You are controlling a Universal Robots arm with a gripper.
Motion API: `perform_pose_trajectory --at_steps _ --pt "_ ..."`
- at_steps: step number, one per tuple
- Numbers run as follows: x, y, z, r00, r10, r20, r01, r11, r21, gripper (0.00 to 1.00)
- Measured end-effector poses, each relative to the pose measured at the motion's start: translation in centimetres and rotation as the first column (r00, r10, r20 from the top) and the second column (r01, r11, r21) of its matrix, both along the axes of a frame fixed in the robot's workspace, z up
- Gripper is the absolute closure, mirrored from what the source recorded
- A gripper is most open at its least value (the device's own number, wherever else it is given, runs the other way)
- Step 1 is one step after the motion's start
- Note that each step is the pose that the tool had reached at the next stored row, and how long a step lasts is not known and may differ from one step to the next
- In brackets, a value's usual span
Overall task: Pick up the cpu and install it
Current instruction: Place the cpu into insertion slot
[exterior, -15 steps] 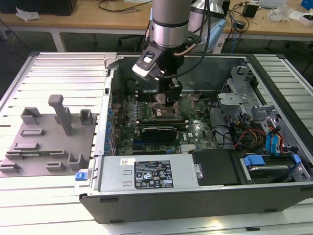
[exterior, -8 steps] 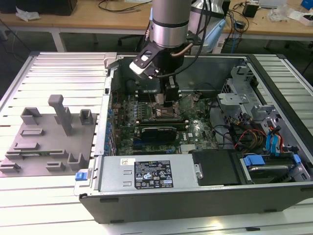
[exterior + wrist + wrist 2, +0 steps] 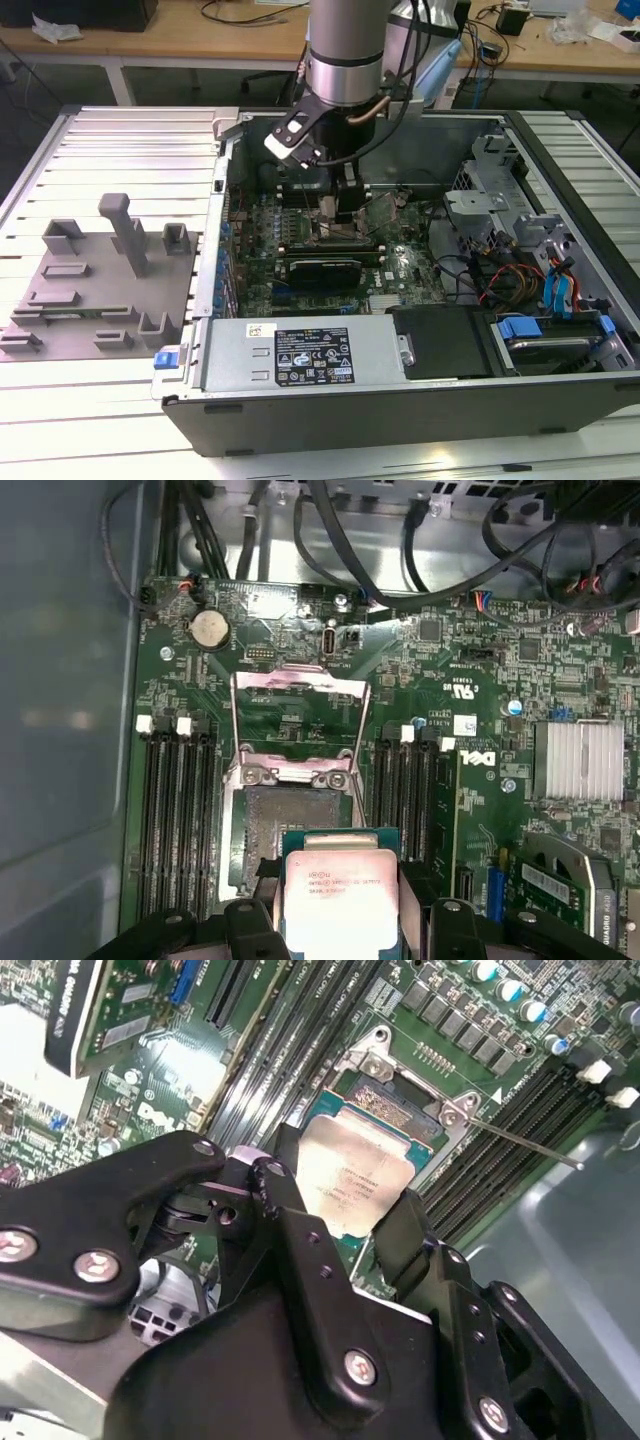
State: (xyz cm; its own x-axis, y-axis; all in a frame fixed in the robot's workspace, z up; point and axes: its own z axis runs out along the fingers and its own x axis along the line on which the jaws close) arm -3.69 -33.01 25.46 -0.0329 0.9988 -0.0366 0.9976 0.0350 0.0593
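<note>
The cpu [image 3: 340, 892], a flat square chip with a silvery top, is gripped at two opposite edges by my gripper [image 3: 338, 905]. In both wrist views it hangs low over the motherboard, overlapping one edge of the open socket [image 3: 288, 825]. The socket's metal load plate [image 3: 300, 712] stands folded back. In the second wrist view the cpu [image 3: 350, 1182] sits tilted between the black fingers [image 3: 290, 1195], just off the socket frame [image 3: 405, 1100]. In the exterior view the gripper [image 3: 335, 208] reaches down inside the open computer case [image 3: 420, 400].
Memory slots [image 3: 180, 810] flank the socket on both sides. A finned heatsink [image 3: 585, 760] and an expansion card [image 3: 322, 270] lie close by. Cables [image 3: 500, 280] and drive cages fill the case's right in the exterior view. A grey fixture plate [image 3: 90, 290] lies outside to the left.
</note>
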Motion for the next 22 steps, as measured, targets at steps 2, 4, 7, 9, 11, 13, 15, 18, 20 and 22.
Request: perform_pose_trajectory --at_steps 2,4,7,9,11,13,15,18,20,22 --pt "0.06 0.01 -0.2 1.0 -0.009 0.0001 0.009 1.0 -0.0001 0.45" --pt "0.27 0.1 -0.34 0.9999 -0.013 0.0001 0.013 0.9999 -0.003 0.45" --pt "0.64 0.37 -0.56 0.9998 -0.018 0.0002 0.018 0.9998 -0.0077 0.45" --pt "0.74 1.08 -0.97 0.9997 -0.023 0.0003 0.023 0.9996 -0.0155 0.45" --pt "0.74 1.27 -1.53 0.9997 -0.024 0.0005 0.024 0.9995 -0.021 0.45" --pt "0.74 1.36 -1.88 0.9997 -0.025 0.0005 0.025 0.9994 -0.0239 0.45" --pt "0.75 1.47 -2.11 0.9997 -0.026 0.0005 0.026 0.9993 -0.0266 0.45" --pt "0.74 1.72 -2.44 0.9996 -0.029 0.0007 0.029 0.999 -0.034 0.45" --pt "0.74 1.82 -2.63 0.9995 -0.031 0.0007 0.031 0.9988 -0.0378 0.45" --pt "0.75 1.99 -2.89 0.9995 -0.033 0.0008 0.033 0.9985 -0.0426 0.45"
